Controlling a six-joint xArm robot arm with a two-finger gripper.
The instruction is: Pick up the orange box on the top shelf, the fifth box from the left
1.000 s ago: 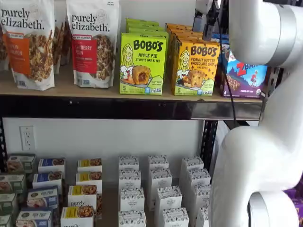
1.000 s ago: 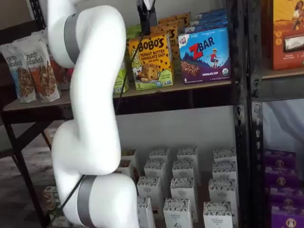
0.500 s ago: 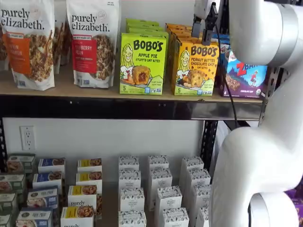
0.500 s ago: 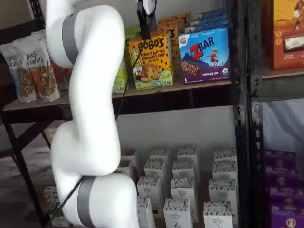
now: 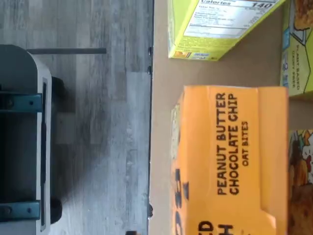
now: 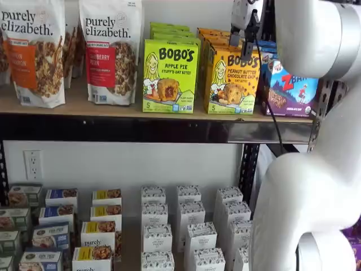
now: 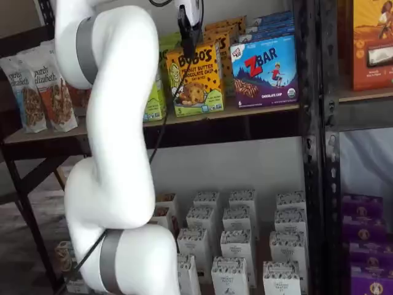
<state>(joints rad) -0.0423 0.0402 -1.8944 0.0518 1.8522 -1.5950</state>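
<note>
- The white robot arm (image 6: 316, 186) filled one side of both shelf views, standing in front of the shelving.
- The top shelf (image 6: 141, 129), a tan board with a black front rail, carried granola bags (image 6: 110, 51) and a row of boxes.
- The orange box (image 6: 234, 81), marked Peanut Butter Chocolate Chip, stood upright at the shelf's front edge, between a lime-green Apple Pie box (image 6: 169, 76) and a blue ZBar box (image 6: 290, 87).
- The gripper (image 7: 188, 32) hung just above the orange box's top front edge; its black fingers appeared side-on, so the pictures alone did not show the gap, though the jaws stood apart, holding nothing.
</note>
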